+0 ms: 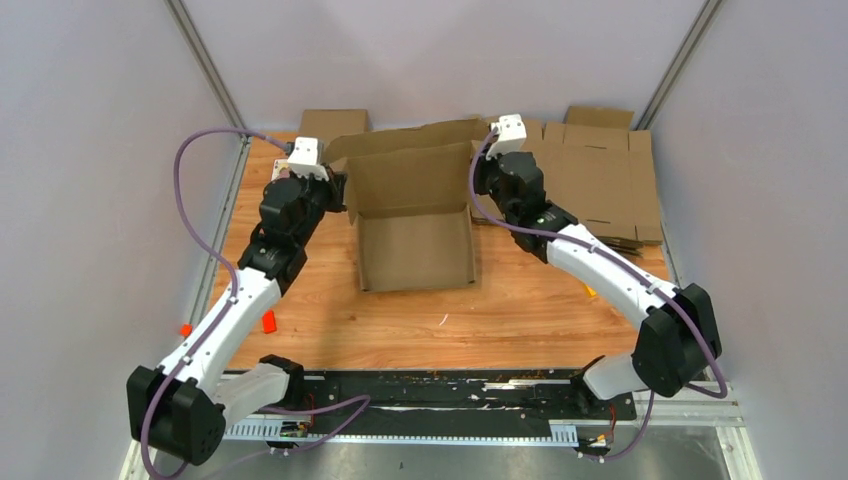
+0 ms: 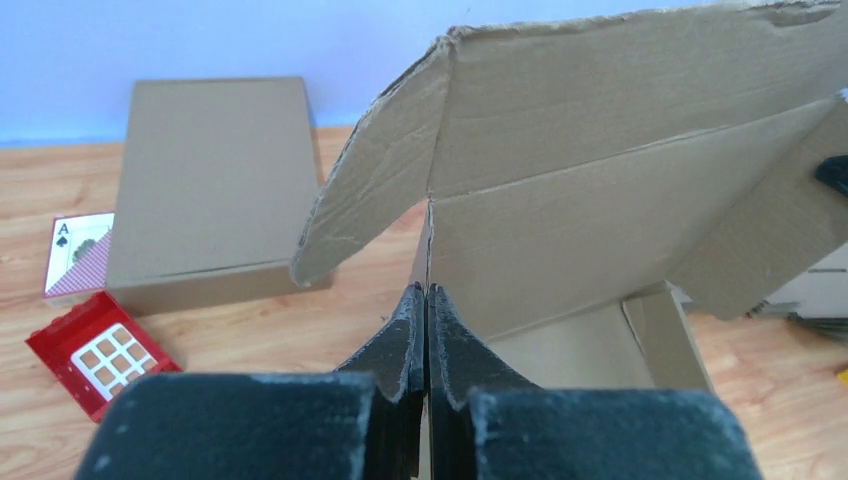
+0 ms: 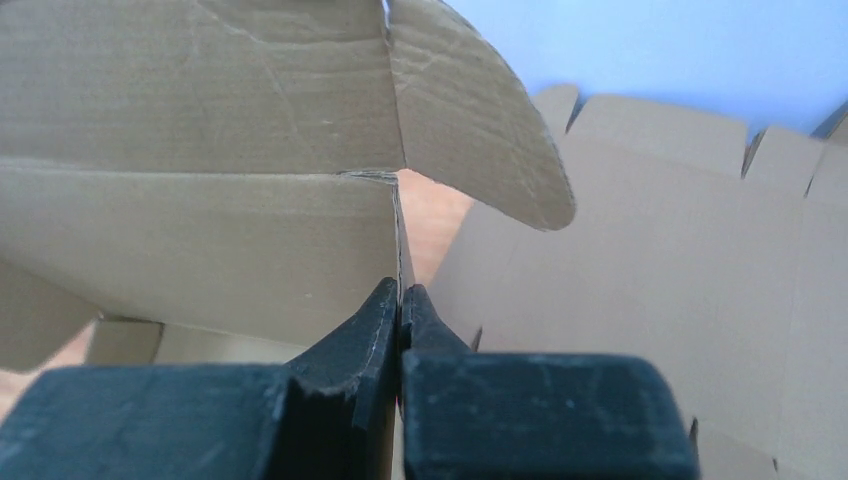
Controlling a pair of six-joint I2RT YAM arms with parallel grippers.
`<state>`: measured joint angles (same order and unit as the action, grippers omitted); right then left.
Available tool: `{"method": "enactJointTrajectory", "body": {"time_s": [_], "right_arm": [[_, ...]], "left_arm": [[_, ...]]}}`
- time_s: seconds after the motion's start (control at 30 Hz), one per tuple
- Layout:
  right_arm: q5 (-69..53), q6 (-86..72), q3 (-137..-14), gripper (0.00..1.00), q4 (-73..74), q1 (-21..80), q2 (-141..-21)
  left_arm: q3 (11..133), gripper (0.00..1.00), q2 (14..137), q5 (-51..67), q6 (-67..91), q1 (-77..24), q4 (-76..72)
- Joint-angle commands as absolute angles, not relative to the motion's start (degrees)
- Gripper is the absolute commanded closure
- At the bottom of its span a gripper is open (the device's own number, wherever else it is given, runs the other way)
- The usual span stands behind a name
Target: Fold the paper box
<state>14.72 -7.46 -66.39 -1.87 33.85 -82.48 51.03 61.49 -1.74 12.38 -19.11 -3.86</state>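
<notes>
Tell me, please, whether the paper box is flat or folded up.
Partly folded: the paper box has side walls raised, lid standing open; left gripper and right gripper pinch its corners.

This is looking like a robotics lab cell. Plain pale walls point(image 1: 90, 150) and slanting metal posts point(image 1: 205, 65) are closing in a wooden counter point(image 1: 500, 310). A left arm point(image 1: 225, 320) and a right arm point(image 1: 610, 270), white and black, are sitting bolted on a black rail point(image 1: 430, 385) at its near edge, with purple cables point(image 1: 179, 175) hanging loose beside them.

Several paper boxes point(image 1: 415, 245), two tools point(image 2: 428, 292) point(image 3: 401, 290), one card point(image 2: 78, 255).
</notes>
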Motion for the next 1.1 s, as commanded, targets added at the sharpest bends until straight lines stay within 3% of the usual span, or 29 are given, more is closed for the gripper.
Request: {"method": "enactJointTrajectory", "body": {"time_s": [0.0, 0.23, 0.43, 0.87, 1.07], "right_arm": [[22.05, -8.03, -61.68, 1.00, -22.04, 36.83, -82.76], [30.21, -8.23, -55.58, 0.99, -29.78, 41.66, -86.78], [37.91, -10.49, -53.81, 1.00, -30.35, 45.56, -90.00], [41.97, -9.99, -52.61, 1.00, -26.78, 47.44, -88.18], [41.61, -10.75, -49.37, 1.00, -25.85, 47.45, -86.37]], "left_arm": [[43.83, 1.00, 56.85, -3.33, 12.11, -19.55, -21.09], [30.57, 1.00, 54.27, -9.39, 14.01, -22.59, -34.05], [25.03, 1.00, 52.23, -13.64, 18.33, -25.02, -36.29], [32.79, 0.99, 55.03, -16.44, 30.14, -25.42, -23.04], [26.38, 0.99, 55.13, -15.99, 32.88, -26.43, -28.40]]}}
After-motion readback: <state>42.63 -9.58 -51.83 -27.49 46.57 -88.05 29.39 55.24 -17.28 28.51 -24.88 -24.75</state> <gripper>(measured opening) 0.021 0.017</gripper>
